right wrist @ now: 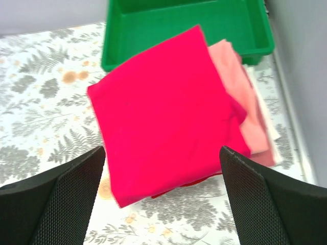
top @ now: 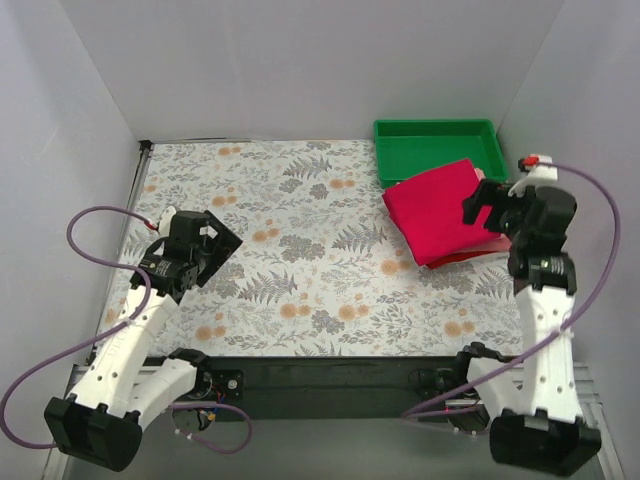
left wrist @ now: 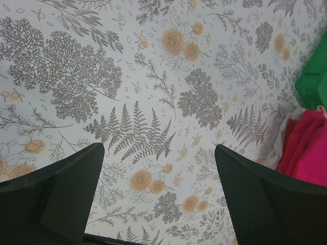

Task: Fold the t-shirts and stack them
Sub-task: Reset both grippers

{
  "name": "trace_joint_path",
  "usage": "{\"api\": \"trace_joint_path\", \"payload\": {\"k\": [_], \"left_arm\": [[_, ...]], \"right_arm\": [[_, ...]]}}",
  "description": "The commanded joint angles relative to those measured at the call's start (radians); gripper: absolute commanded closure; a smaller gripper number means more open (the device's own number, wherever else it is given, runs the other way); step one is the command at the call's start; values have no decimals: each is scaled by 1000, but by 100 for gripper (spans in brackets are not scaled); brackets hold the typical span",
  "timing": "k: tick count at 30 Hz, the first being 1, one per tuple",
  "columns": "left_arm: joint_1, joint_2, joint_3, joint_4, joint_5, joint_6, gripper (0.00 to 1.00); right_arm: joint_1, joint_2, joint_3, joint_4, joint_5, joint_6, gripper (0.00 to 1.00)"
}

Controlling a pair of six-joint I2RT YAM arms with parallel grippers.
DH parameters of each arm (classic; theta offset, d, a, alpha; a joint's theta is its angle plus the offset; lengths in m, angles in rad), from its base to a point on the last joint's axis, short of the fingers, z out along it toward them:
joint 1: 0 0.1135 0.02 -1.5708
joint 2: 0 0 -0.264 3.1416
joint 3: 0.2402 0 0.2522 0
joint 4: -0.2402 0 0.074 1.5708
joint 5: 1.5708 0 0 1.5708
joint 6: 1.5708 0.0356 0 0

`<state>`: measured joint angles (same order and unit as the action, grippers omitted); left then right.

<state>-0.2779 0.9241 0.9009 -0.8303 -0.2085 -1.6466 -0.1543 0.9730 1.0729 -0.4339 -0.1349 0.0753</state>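
Observation:
A folded crimson-red t-shirt (top: 435, 210) lies on top of a pile at the table's right side, partly over the green tray's front edge. In the right wrist view the crimson shirt (right wrist: 168, 112) covers a salmon-pink shirt (right wrist: 245, 107), and a darker red edge (right wrist: 176, 190) shows under it. My right gripper (top: 490, 205) is open and empty above the pile's right edge; the right wrist view shows it (right wrist: 162, 194) with jaws wide apart. My left gripper (top: 215, 240) is open and empty over bare cloth at the left, as the left wrist view (left wrist: 158, 194) shows.
A green plastic tray (top: 436, 142) stands at the back right, behind the pile; it also shows in the right wrist view (right wrist: 179, 23). White walls close in the table on three sides. A floral tablecloth (top: 300, 250) covers the table.

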Motion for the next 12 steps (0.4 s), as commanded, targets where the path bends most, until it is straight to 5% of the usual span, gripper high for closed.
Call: {"api": "trace_joint_path", "payload": {"k": [1, 12], "left_arm": [[-3, -50, 24, -26, -52, 19, 11], [-1, -103, -36, 7, -117, -18, 6]], "right_arm": [[1, -182, -263, 225, -83, 122, 2], [1, -591, -625, 241, -26, 164, 2]]}}
